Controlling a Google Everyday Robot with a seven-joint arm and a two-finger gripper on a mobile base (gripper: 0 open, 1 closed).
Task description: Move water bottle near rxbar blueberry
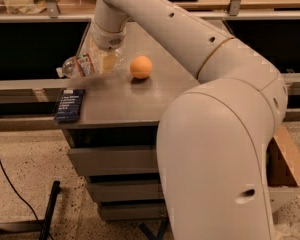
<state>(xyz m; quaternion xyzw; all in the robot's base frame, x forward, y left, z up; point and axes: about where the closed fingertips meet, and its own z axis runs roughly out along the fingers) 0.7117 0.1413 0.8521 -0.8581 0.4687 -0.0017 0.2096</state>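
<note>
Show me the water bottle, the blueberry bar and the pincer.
water bottle [83, 65], camera view, on its label band.
rxbar blueberry [69, 104], camera view, middle of the wrapper.
pincer [107, 60], camera view, between its fingertips, at the bottle's base.

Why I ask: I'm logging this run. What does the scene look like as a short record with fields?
gripper: two-finger gripper, above the table's back-left part, shut on the bottle
held: small clear ribbed plastic water bottle, on its side, white cap toward picture left
target: flat dark navy-blue rxbar blueberry wrapper, front-left corner of grey table, apart from bottle
other: orange ball, on the table beside the gripper
</note>
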